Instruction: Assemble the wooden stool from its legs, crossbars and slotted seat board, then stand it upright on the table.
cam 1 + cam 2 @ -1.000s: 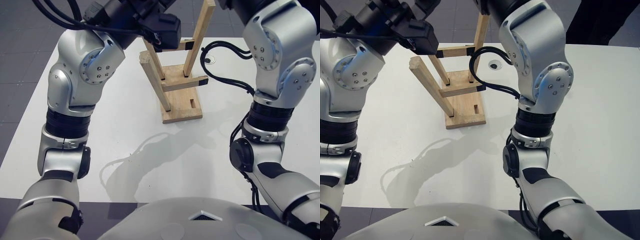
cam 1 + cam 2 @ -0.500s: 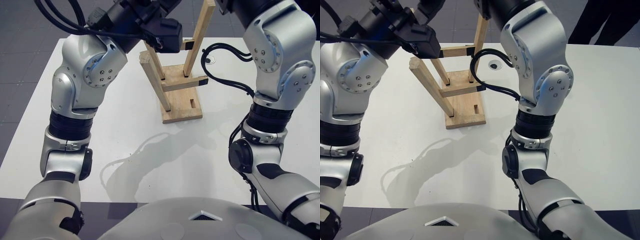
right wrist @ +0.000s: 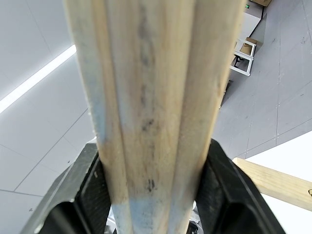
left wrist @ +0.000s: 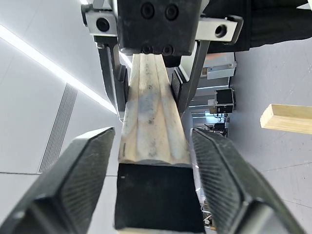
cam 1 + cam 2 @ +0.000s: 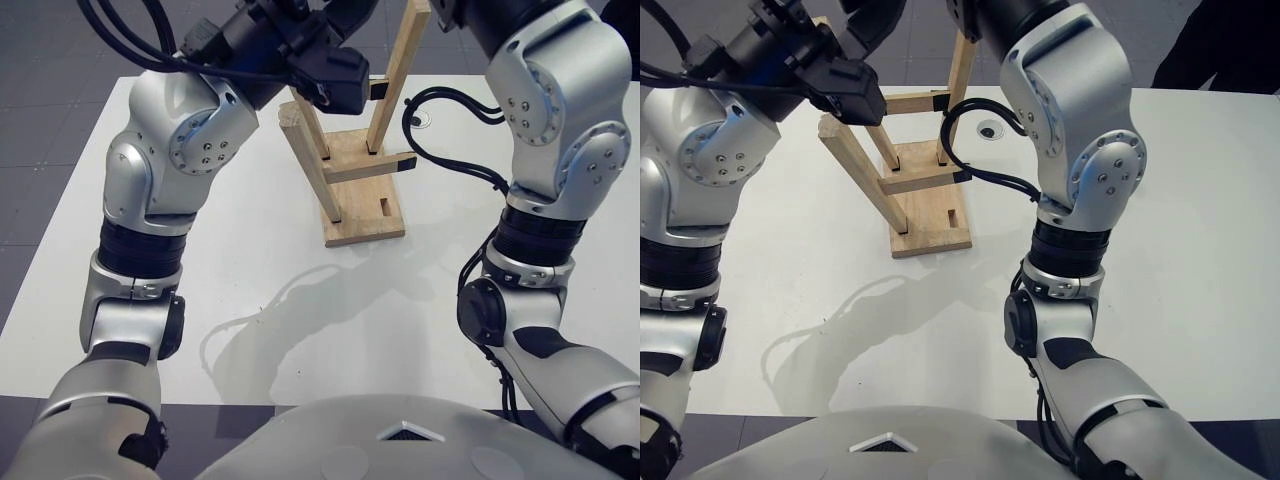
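The left gripper [image 4: 153,132] was closed on a pale wooden upper crossbar [image 5: 910,101] with black-wrapped ends, one carbon-weave finger [image 4: 83,185] set against each side of it. At the crossbar's far end, just beside this gripper, the right gripper [image 3: 156,168] was clamped around that same crossbar with its dark pads tight on both faces. That crossbar was held in the air, not joined to the board.

Below both grippers lay the slotted seat board [image 5: 365,222], a flat rectangle of light wood resting on the white table [image 5: 250,290] with one short slot [image 5: 385,207] open on the side nearer the robot. Three wooden legs rose from the board under the left gripper. The front leg [image 5: 312,165] leaned toward the robot's left, its sawn top free just below the gripper, while one rear leg [image 5: 318,135] was partly hidden behind it. A lower crossbar [image 5: 370,166] with a black tip stuck out from the front leg, beneath the held one. Out past the legs, a small round grey disc [image 5: 423,118] sat on the table, well apart from the board
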